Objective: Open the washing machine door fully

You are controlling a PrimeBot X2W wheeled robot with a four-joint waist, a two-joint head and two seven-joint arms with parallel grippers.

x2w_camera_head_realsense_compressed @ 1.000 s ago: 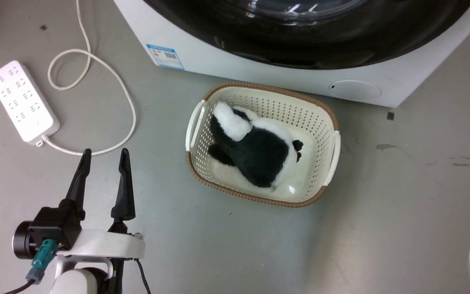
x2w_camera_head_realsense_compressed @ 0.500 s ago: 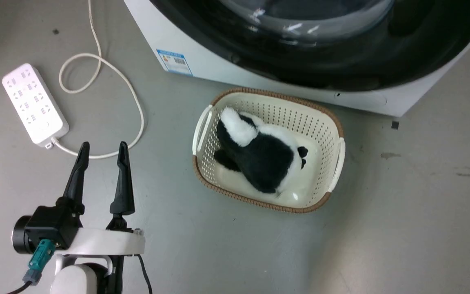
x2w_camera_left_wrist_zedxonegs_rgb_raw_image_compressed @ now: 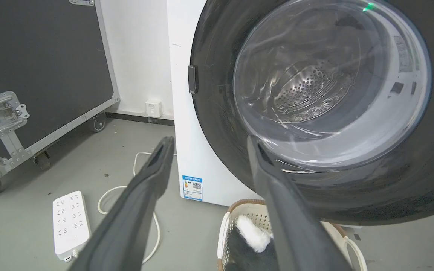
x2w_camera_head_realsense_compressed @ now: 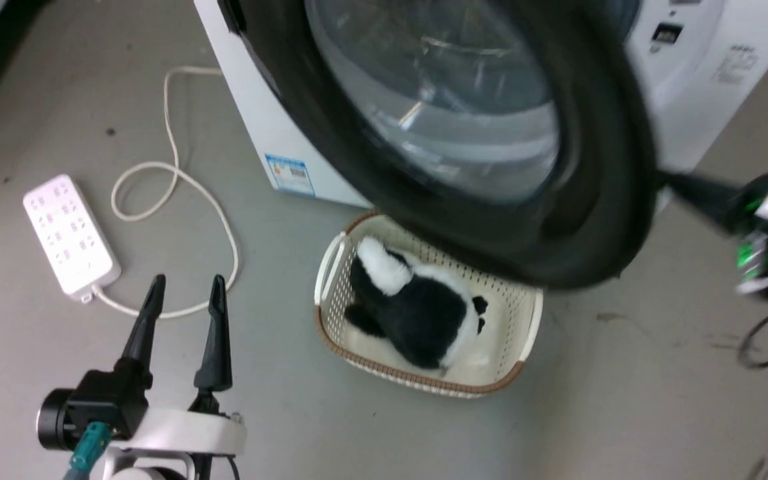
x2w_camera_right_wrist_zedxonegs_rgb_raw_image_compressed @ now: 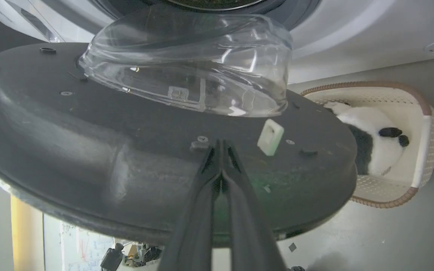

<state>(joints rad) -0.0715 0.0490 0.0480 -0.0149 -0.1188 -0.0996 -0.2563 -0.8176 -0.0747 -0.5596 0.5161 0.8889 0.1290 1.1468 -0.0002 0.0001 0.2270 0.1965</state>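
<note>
The blurred washing machine door (x2w_camera_head_realsense_compressed: 464, 133) hides the basket's (x2w_camera_head_realsense_compressed: 417, 381) far rim.

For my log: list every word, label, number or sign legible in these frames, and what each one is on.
No text can be read outright.
Blue-edged sticker low on the washing machine: code block and print, too small to read.
Grey printed label on the machine's white front: blurred.
Scribbled sheet in the background of the right wrist view: illegible.

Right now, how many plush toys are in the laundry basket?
1: a black-and-white plush toy lies in the cream basket on the floor by the washing machine door. Others beneath it could be hidden.
</note>
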